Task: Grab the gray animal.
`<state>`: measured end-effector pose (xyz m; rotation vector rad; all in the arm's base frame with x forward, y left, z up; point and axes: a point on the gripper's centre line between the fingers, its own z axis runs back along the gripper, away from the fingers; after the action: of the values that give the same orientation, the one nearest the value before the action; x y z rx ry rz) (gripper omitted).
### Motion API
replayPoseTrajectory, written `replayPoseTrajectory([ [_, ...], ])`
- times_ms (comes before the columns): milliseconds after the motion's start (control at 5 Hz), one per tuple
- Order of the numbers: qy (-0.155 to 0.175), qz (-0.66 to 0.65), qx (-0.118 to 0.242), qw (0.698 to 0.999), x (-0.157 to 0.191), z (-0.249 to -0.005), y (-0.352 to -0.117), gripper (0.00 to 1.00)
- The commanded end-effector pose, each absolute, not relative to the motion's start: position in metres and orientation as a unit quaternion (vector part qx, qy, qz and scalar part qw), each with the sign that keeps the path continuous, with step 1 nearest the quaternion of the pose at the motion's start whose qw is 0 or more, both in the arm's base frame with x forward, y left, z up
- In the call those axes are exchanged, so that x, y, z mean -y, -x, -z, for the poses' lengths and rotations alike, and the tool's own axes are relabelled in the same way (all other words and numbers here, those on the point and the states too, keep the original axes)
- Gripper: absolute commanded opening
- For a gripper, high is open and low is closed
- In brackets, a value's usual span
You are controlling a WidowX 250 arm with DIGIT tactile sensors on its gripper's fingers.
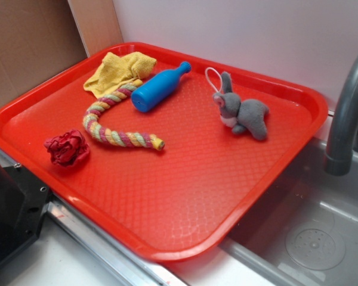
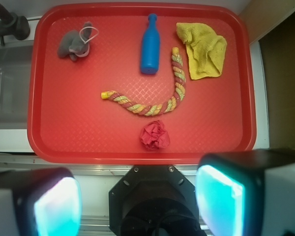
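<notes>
On the red plastic tray:
Bunny: we see the small gray plush bunny alone, far corner.
Neighbours: blue plastic bottle, braided rope well apart.
Gripper: spread, off tray.

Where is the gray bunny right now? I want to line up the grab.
The gray bunny lies on the red tray near its far right corner in the exterior view, right of the blue bottle and close to the gray faucet.
</notes>
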<state>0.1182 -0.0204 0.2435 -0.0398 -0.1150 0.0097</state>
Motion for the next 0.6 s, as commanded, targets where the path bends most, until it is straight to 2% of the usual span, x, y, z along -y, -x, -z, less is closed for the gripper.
replayPoseTrajectory([
  [0, 0.02, -0.005, 0.057, 0.998, 0.02, -0.243, -0.118, 1.0],
  [200, 0.022, 0.004, 0.063, 0.998, 0.022, -0.234, -0.133, 1.0],
  [400, 0.005, 0.026, 0.069, 0.997, 0.029, -0.221, -0.154, 1.0],
])
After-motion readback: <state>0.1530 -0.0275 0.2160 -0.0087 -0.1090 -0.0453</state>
